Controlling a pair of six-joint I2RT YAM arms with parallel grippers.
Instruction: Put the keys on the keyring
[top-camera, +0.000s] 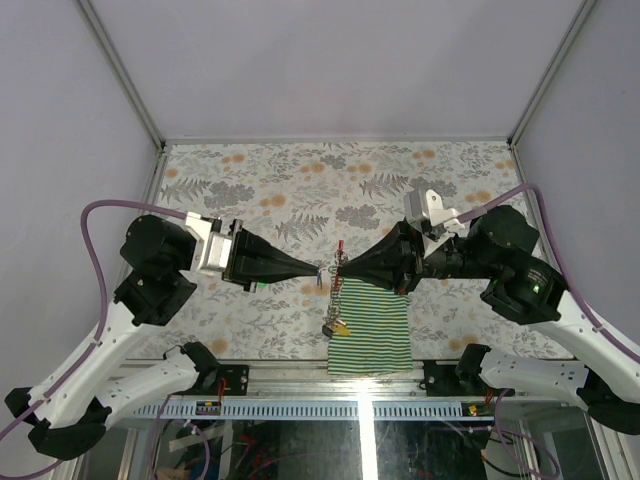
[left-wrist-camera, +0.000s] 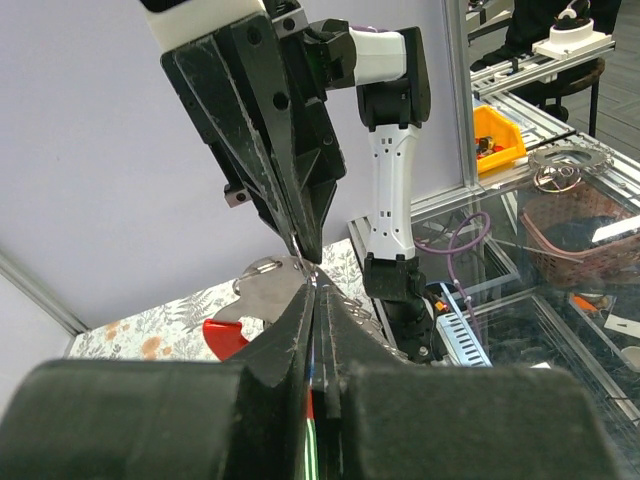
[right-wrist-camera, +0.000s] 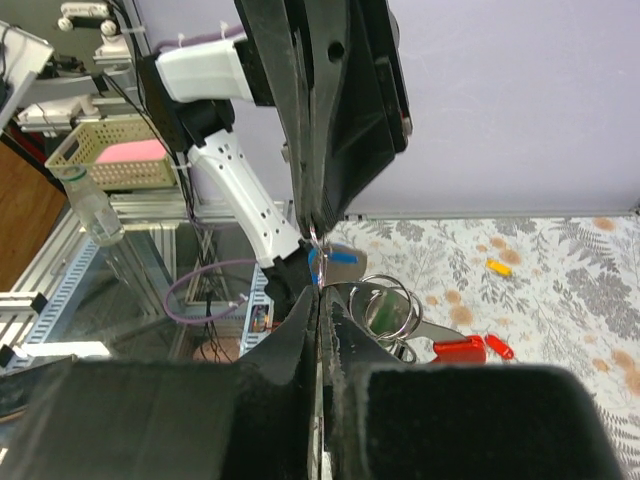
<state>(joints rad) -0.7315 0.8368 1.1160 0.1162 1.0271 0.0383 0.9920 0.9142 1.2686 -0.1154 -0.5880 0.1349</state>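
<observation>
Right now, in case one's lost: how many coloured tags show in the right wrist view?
3: a blue tag and a red tag either side of the metal rings, a yellow tag alone on the floral table. More may be hidden.

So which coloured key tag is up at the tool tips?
The blue tag, right where the left tool and right tool meet; the yellow-orange tag lies apart on the floral table.

Overhead from behind, wrist views close, opposed
</observation>
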